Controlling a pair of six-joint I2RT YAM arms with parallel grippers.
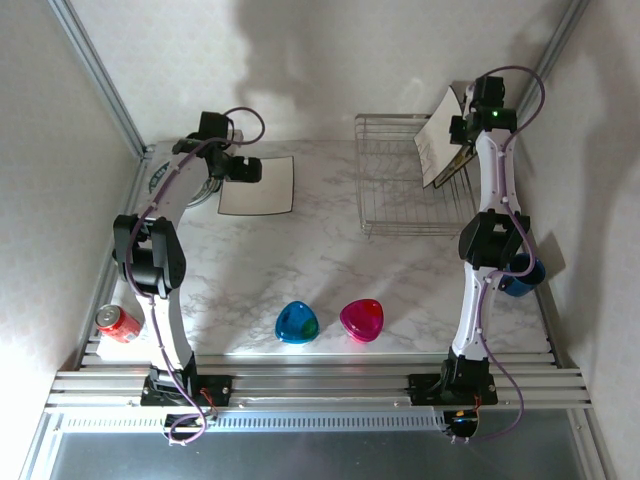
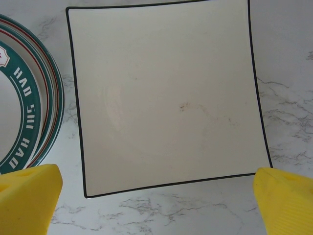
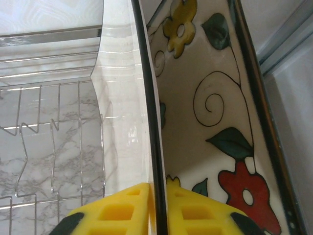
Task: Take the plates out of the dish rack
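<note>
At the near left edge of the table (image 1: 250,270), a red cylindrical drinks can (image 1: 118,322) stood upright on the grey-veined marble surface. Toward the far left corner, a round plate (image 2: 36,105) with a banded teal rim and white lettering lay flat. The left gripper (image 2: 157,200) hung above the table there with its jaws released. Its ribbed yellow fingertips (image 2: 29,200) stood wide apart, touching nothing. Below it, just beside the round plate, a square plate (image 2: 166,98) lay flat. It was glossy plain cream with a thin black rim line and slightly concave sides.

Near the middle of the near edge sat two translucent rounded-triangle dishes, a blue dish (image 1: 297,322) and a pink dish (image 1: 361,319), side by side but apart.

Toward the far right corner stood the dish rack (image 1: 395,190), a rectangular basket of thin bright wire. Along its right side a racked plate (image 3: 124,98) stood on edge, glossy cream with a black rim. Close behind it stood a flowered plate (image 3: 210,107), cream with yellow and red blooms, green leaves, black scrolls and a brown rim. The right gripper (image 3: 157,210) was clenched on the racked plate's rim, one yellow pad (image 3: 124,210) on each face.

At the right edge, partly hidden by the right arm, sat a blue mug (image 1: 522,272).
</note>
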